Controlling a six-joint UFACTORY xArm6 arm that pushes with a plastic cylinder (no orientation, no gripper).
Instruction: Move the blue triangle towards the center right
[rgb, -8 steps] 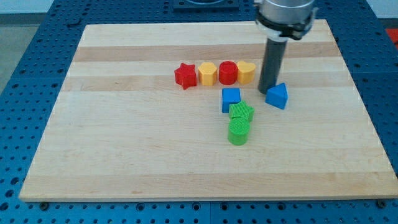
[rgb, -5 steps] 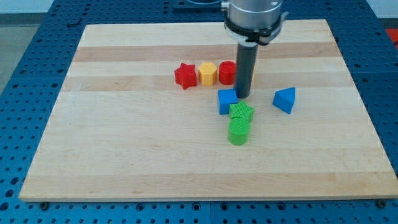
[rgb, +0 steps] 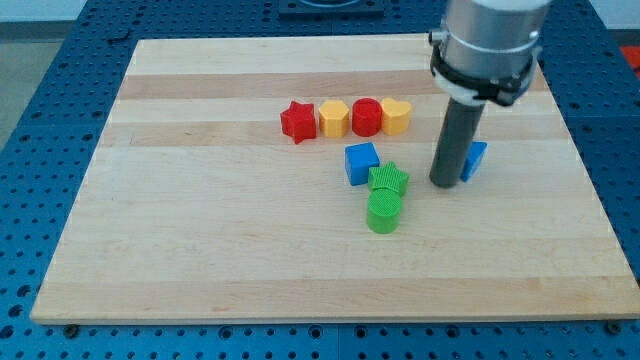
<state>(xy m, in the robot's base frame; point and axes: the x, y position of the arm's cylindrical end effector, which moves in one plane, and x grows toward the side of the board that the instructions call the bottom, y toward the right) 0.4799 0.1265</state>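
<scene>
1. Eight blocks sit on the wooden board (rgb: 200, 280); the one I care about, the blue triangle (rgb: 475, 160), lies right of centre and is half hidden behind my rod.
2. My tip (rgb: 444, 184) is planted against the triangle's left side, apparently touching. I judge it is placed there so a push goes toward the view's right. There is no gripper to open or close, just the bare rod.
3. The blue cube (rgb: 361, 162), green star (rgb: 389, 180) and green cylinder (rgb: 384, 212) cluster to my tip's left, clear of the push line.
4. The red star (rgb: 296, 121), yellow hexagon (rgb: 333, 118), red cylinder (rgb: 366, 117) and yellow heart (rgb: 397, 116) form a row above.
</scene>
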